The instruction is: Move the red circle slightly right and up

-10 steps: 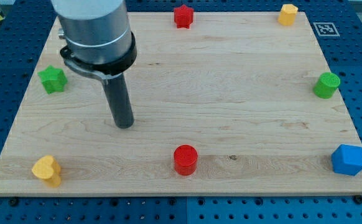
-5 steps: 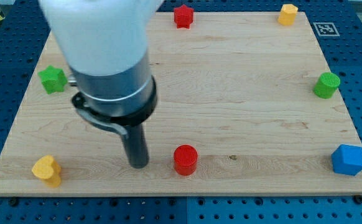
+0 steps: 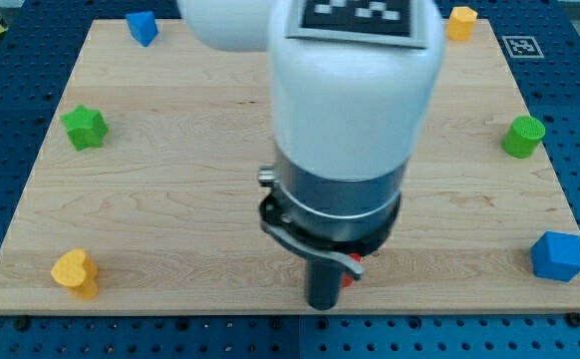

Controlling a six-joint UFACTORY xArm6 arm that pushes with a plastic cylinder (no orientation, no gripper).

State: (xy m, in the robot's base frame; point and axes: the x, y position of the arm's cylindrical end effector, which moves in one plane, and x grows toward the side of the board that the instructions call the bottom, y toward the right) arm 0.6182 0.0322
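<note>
My arm fills the middle of the view. The dark rod comes down near the board's bottom edge, and my tip (image 3: 324,303) rests there, a little right of centre. The red circle (image 3: 350,278) is almost wholly hidden behind the rod and its collar. Only a small red sliver shows just right of the rod, level with its lower part. The tip stands close against that sliver; I cannot tell whether they touch.
A blue block (image 3: 142,27) sits at the top left and a green star (image 3: 85,127) at the left. A yellow heart (image 3: 75,272) is at the bottom left. At the right are a yellow block (image 3: 460,21), a green cylinder (image 3: 522,136) and a blue block (image 3: 557,256).
My arm has swept from the left to the view's bottom middle and now covers the red circle and the red star at the top. The top-left blue block has come into view.
</note>
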